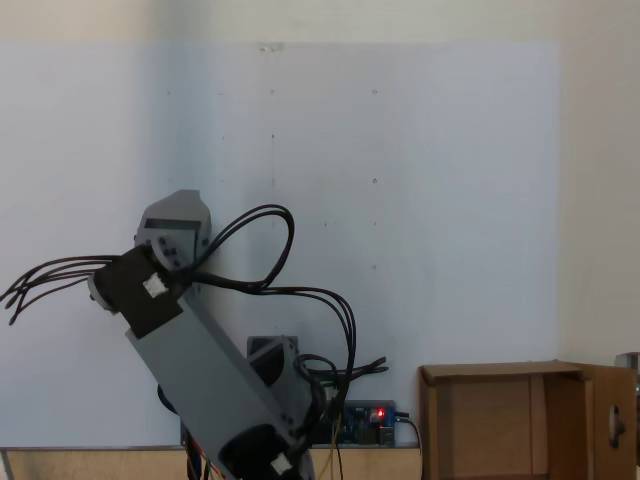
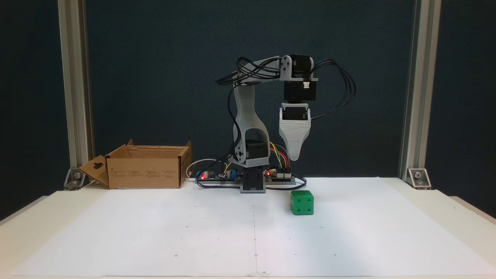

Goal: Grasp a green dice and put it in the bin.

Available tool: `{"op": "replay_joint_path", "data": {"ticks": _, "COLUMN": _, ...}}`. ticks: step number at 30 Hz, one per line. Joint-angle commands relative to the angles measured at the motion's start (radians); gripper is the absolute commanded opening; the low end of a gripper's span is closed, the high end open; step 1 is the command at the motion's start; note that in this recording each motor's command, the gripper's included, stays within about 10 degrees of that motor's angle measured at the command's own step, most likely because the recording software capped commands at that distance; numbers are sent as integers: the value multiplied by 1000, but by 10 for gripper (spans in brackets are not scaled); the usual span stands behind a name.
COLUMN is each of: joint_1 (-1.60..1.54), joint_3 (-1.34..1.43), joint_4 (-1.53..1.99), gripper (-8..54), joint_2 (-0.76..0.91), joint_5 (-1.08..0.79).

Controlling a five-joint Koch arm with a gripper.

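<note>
Arm upright over its base, forearm level, gripper (image 2: 294, 157) pointing straight down; jaws part open. Green dice (image 2: 302, 202) on table just below-front of gripper, apart. Bin (image 2: 145, 170) well left of dice.

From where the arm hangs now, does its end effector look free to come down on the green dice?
Probably yes: the end effector hangs above the green dice, which sits alone on white paper, nothing between them.
</note>
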Motion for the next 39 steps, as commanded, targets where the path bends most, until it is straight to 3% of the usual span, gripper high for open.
{"op": "replay_joint_path", "data": {"ticks": 1, "joint_1": 3, "joint_3": -49, "joint_4": 18, "gripper": 433, "joint_2": -9, "joint_5": 71}}
{"op": "replay_joint_path", "data": {"ticks": 18, "joint_1": 9, "joint_3": 69, "joint_4": -114, "gripper": 433, "joint_2": -66, "joint_5": 86}}
{"op": "replay_joint_path", "data": {"ticks": 39, "joint_1": 11, "joint_3": 416, "joint_4": -357, "gripper": 432, "joint_2": 169, "joint_5": 123}}
